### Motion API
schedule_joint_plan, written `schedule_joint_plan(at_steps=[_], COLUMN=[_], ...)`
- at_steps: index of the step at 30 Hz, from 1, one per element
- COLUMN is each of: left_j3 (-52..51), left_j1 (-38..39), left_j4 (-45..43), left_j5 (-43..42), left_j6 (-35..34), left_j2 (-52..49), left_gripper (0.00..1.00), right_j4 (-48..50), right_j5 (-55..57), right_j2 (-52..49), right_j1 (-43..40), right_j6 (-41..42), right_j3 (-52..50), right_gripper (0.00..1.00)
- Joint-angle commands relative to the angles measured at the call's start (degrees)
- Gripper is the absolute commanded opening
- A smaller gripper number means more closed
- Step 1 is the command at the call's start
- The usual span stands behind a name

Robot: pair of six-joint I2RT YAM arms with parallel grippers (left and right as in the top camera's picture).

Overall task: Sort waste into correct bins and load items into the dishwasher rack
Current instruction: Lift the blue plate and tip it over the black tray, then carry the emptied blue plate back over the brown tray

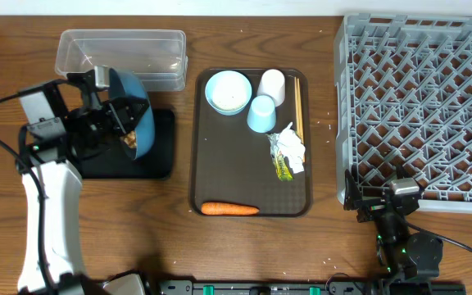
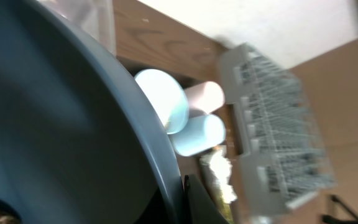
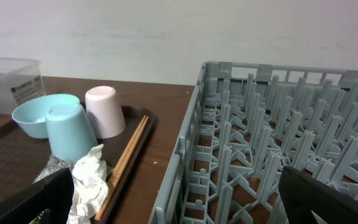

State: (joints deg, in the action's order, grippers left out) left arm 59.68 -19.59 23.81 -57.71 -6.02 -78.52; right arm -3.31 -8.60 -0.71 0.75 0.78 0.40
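Observation:
My left gripper (image 1: 120,123) is shut on the rim of the large dark blue dish (image 1: 140,115) and holds it tilted on edge over the black tray (image 1: 158,160). A small brown food lump (image 1: 129,142) lies in the dish. The dish fills the left half of the left wrist view (image 2: 61,124). The clear tub (image 1: 121,51) stands just behind. The light blue bowl (image 1: 228,90), white cup (image 1: 273,85), light blue cup (image 1: 261,114), chopsticks (image 1: 298,102), crumpled paper (image 1: 292,146), yellow-green wrapper (image 1: 283,169) and carrot (image 1: 229,208) lie on the brown serving tray (image 1: 211,164). My right gripper (image 1: 377,203) is open and empty at the front left corner of the dishwasher rack (image 1: 420,98).
The right wrist view shows the rack's left wall (image 3: 185,155) between my open fingers (image 3: 179,205), with the chopsticks (image 3: 126,158), paper (image 3: 89,180) and cups to the left. A few white specks lie on the table between serving tray and rack.

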Motion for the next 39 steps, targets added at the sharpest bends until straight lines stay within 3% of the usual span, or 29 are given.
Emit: schedule_joint_plan(at_steps=[1,9,22,39], left_j3=[-0.1,-0.1,-0.1,-0.1], left_j1=[-3.2,-7.5,-15.1,-16.0], left_j4=[-0.8,-0.8,-0.3,0.5], left_j5=[-15.5,-21.6,-21.9,-20.3], left_j6=[1.2,1.3,-2.2,-9.1], left_j2=[-2.8,-4.1,-4.2,-4.7], left_gripper=[0.06,0.06,0.06,0.06], right_j4=[-0.2,-0.2,-0.2,-0.2], right_j5=[-0.3,-0.3,-0.3,-0.3], right_j2=[0.2,0.2,0.2,0.2], right_j1=[-0.9,-0.9,-0.9,-0.9], right_j6=[-0.7,-0.7,-0.7,-0.7], right_j3=[-0.1,-0.1,-0.1,-0.1], right_gripper=[0.99,0.99,0.99,0.99])
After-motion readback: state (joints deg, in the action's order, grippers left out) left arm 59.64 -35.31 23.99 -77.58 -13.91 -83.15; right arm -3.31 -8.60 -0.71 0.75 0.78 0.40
